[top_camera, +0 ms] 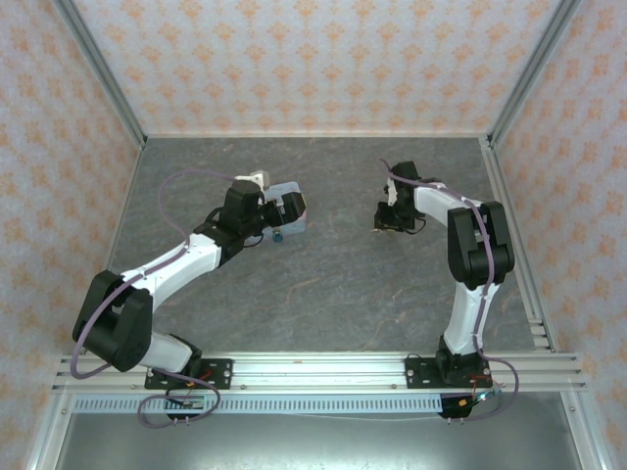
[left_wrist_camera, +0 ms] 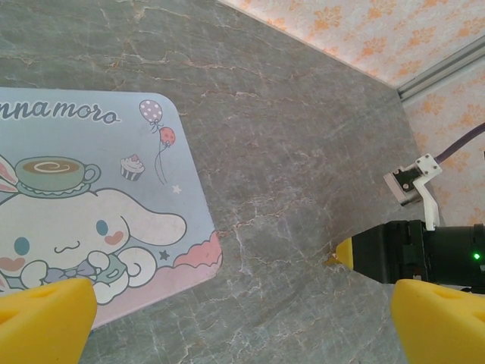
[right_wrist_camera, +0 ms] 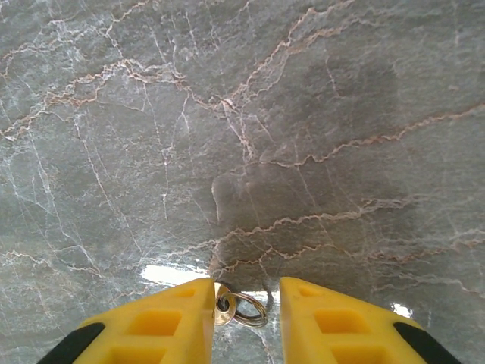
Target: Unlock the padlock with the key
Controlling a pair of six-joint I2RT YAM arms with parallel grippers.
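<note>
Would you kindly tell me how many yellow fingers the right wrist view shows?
2: one finger at lower left, another at lower right, the key between them.

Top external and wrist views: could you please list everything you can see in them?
table: one, grey marbled, walled on three sides.
walls: three, pale with orange pattern, around the table.
mat: one, pale blue with a white cartoon character, far centre-left.
padlock: one, dark blue-teal, beside the mat's near edge.
key: one, brassy, on a metal ring, lying right of centre.
left gripper: one, yellow-tipped, open above the mat's corner.
right gripper: one, yellow-tipped, jaws apart either side of the key.
</note>
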